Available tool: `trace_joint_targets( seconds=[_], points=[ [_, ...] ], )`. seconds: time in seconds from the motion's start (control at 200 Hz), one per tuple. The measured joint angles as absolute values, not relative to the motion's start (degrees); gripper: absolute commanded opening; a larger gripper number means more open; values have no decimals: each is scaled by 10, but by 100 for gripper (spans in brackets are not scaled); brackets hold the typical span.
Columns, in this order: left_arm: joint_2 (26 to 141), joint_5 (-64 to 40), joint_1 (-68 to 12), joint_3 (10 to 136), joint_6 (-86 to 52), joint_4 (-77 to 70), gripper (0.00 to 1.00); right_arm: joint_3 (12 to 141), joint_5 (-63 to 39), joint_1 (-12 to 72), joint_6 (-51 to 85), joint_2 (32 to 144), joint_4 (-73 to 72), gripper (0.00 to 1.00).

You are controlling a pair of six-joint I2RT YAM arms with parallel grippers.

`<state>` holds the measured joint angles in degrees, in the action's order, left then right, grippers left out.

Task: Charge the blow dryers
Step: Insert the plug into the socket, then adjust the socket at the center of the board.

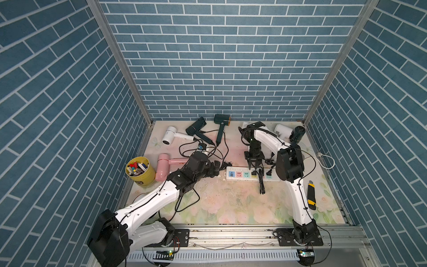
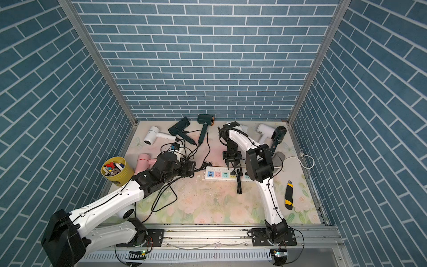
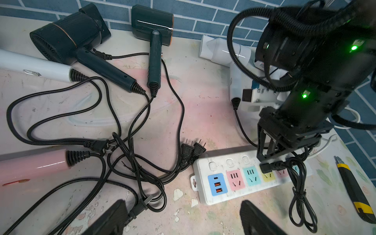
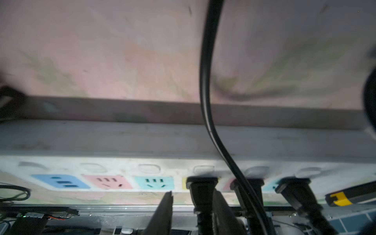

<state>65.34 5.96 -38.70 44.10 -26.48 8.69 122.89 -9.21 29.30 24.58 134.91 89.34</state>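
Several blow dryers lie along the back of the table: a white one (image 1: 169,135), two dark ones (image 1: 196,128) (image 1: 221,121), a pink one (image 1: 163,167), and a white (image 1: 283,130) and a black one (image 1: 297,134) at the right. My right gripper (image 1: 254,167) (image 4: 193,193) hangs over the power strip (image 1: 227,172) (image 3: 203,177), open, astride a black plug (image 4: 201,185) seated in the yellow socket; one finger is clear of it. Two more plugs (image 4: 248,185) (image 4: 293,187) sit in neighbouring sockets. My left gripper (image 1: 218,167) (image 3: 183,213) is open and empty above tangled cords and loose plugs (image 3: 193,150).
A yellow cup (image 1: 140,172) of small items stands at the left edge beside the pink dryer. A yellow-and-black utility knife (image 1: 311,194) lies at the right. The strip's white cord (image 1: 328,161) loops toward the right wall. Brick-patterned walls close in three sides.
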Motion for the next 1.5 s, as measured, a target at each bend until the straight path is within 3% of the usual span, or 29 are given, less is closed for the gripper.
trace_joint_targets(
  seconds=[0.225, 0.53, 0.645, 0.995, 1.22, 1.34, 1.5],
  points=[
    [652, 60, -387, 441, -263, 87, 92, 1212, -93, 293, 236, 1272, 854, 61],
    [599, 67, -389, 417, -256, 75, 92, 948, -79, 299, 236, 1007, 719, 79],
    [586, 70, -389, 404, -253, 60, 92, 831, -71, 305, 243, 916, 653, 99],
    [555, 87, -390, 366, -248, 35, 92, 484, -17, 303, 307, 639, 439, 99],
    [555, 94, -390, 365, -246, 26, 92, 360, -41, 255, 347, 610, 324, 98],
    [561, 97, -390, 365, -245, 26, 92, 319, -65, 219, 358, 609, 285, 91],
    [569, 98, -390, 365, -244, 26, 92, 288, -95, 194, 370, 612, 237, 66]
  ],
)
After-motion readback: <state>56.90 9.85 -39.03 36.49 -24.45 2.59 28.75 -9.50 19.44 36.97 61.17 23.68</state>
